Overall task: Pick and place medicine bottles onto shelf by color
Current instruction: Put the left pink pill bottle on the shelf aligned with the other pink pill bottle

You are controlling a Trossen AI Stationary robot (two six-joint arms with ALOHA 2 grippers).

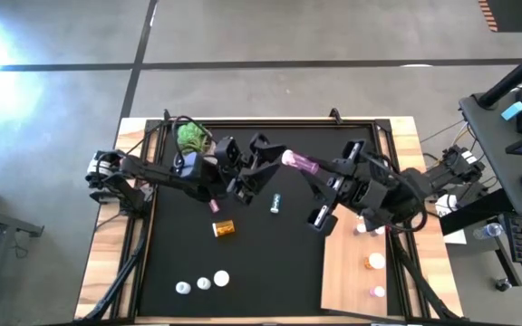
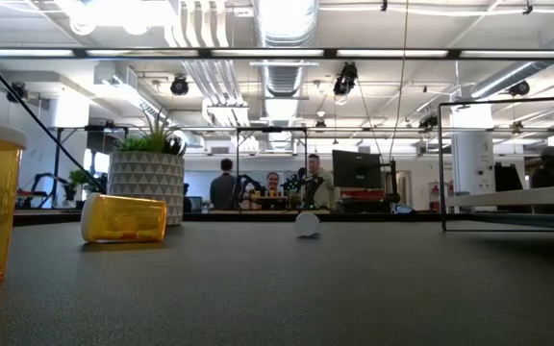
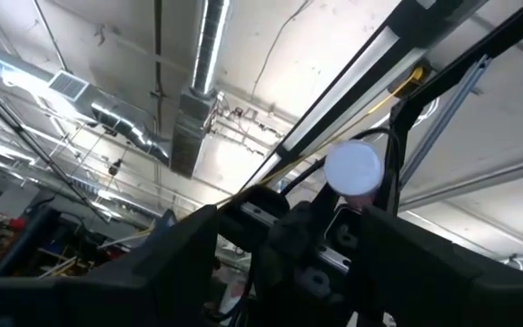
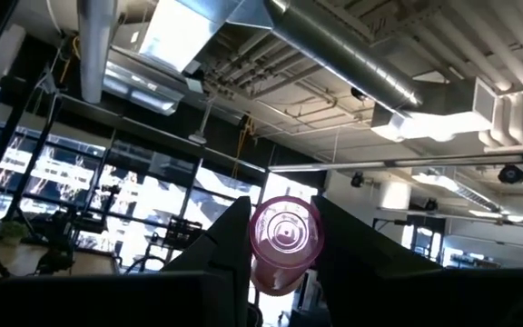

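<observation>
- The pink bottle (image 1: 299, 163) was up off the bench, lying sideways in the air over the middle back of the black mat (image 1: 270, 263), its white cap toward the left arm.
- The right gripper (image 4: 284, 238) had its fingers clamped on that pink bottle; its wrist view looked right at the round pink bottom between the two dark fingers.
- The left gripper (image 1: 259, 156) sat just beside the bottle's capped end, fingers apart, with the white cap (image 3: 353, 169) showing ahead in its wrist view.
- Down on the mat, an amber bottle (image 1: 224, 229) lay on its side, a teal-banded bottle (image 1: 276, 203) lay near it, and three white-capped bottles (image 1: 202, 283) stood in a row at the front.
- The shelf (image 1: 347, 276), at the mat's right, carried a few bottles, one orange (image 1: 375, 262).
- A potted plant (image 1: 191, 138) stood at the back left.
</observation>
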